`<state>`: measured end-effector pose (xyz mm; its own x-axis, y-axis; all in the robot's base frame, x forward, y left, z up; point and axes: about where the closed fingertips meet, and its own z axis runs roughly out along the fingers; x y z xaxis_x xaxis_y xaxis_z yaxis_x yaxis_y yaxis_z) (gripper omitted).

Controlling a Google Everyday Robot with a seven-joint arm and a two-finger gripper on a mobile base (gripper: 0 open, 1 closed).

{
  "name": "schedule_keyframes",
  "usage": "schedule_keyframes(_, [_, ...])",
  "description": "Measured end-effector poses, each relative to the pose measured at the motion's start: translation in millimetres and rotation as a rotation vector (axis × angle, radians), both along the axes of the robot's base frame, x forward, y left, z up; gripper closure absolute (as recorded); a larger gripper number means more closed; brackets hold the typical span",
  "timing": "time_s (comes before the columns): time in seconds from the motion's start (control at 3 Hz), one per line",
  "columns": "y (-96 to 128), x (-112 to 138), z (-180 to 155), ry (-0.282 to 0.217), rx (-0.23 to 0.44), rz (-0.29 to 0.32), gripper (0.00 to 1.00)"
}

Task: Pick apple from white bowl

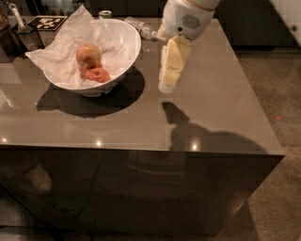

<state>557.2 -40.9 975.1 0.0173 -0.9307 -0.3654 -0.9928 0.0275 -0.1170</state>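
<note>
The white bowl (123, 41), wide and glossy and lined with crumpled white paper, stands at the back left of the grey table (211, 113). In it lie an apple (89, 54), yellowish-red with a small sticker, and a smaller reddish fruit (98, 74) just in front of it. My gripper (166, 85) hangs from the white arm above the table, to the right of the bowl, its cream fingers pointing down. It holds nothing that I can see.
A clear plastic bottle (140, 28) lies behind the bowl near the arm. A small can (105, 14) and a marker card (49, 22) are at the back edge. A dark holder with a utensil (23, 32) stands at the far left.
</note>
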Motion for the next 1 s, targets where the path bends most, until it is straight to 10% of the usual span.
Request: schedule_keyframes(1.0, [43.2, 48.3, 10.4, -0.098, 0.17, -0.086, 0.0])
